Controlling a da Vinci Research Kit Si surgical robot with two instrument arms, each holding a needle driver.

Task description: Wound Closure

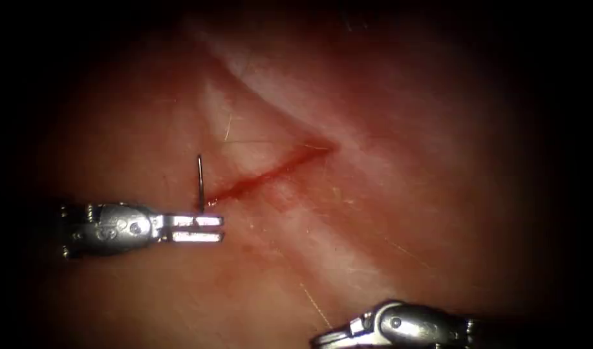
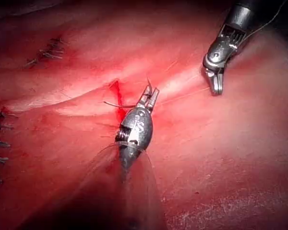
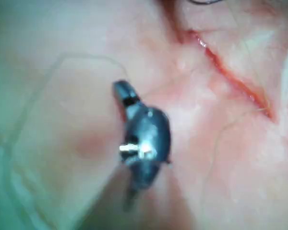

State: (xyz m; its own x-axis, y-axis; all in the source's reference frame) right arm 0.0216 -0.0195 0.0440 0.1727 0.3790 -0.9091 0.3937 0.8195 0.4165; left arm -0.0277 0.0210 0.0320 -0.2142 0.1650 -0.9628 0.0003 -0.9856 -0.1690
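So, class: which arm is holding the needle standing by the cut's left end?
Left, probably. The left tool holds the needle in its jaws, by the cut's left end. The right tool, shut on the thread, sits far below the cut.

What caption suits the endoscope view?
Left silver claw holding thin dark curved needle over pink tissue at red cut's left end.

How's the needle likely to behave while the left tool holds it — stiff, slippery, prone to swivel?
Likely stiff: the needle is a thin metal sliver that holds its line where it stands by the left end of the cut. Probably slippery, since red fluid wets that spot. It may swivel in the left tool, whose jaws already hold it.
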